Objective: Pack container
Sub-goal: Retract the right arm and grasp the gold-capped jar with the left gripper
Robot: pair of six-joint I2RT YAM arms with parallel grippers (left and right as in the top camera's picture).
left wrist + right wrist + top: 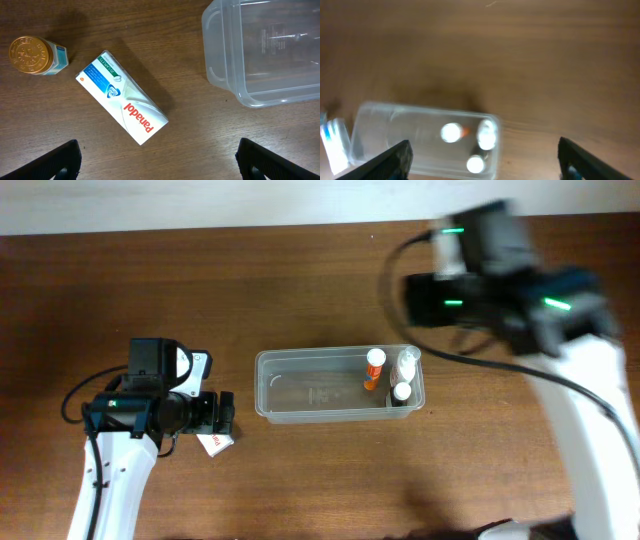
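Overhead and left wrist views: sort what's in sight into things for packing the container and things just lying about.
For the job:
- container
- three small bottles, already inside it
- Panadol box and gold-lidded jar, outside on the table, probably next to go in

Lying about:
- nothing else loose shows, only the wooden table

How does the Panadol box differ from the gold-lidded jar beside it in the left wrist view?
Shape: the Panadol box is a long rectangular carton; the gold-lidded jar is small and round. Pose: the box lies flat and diagonal; the jar seems to stand upright, lid toward the camera. Position: the box lies nearer the container than the jar. Both sit on the table, outside the container, ungrasped.
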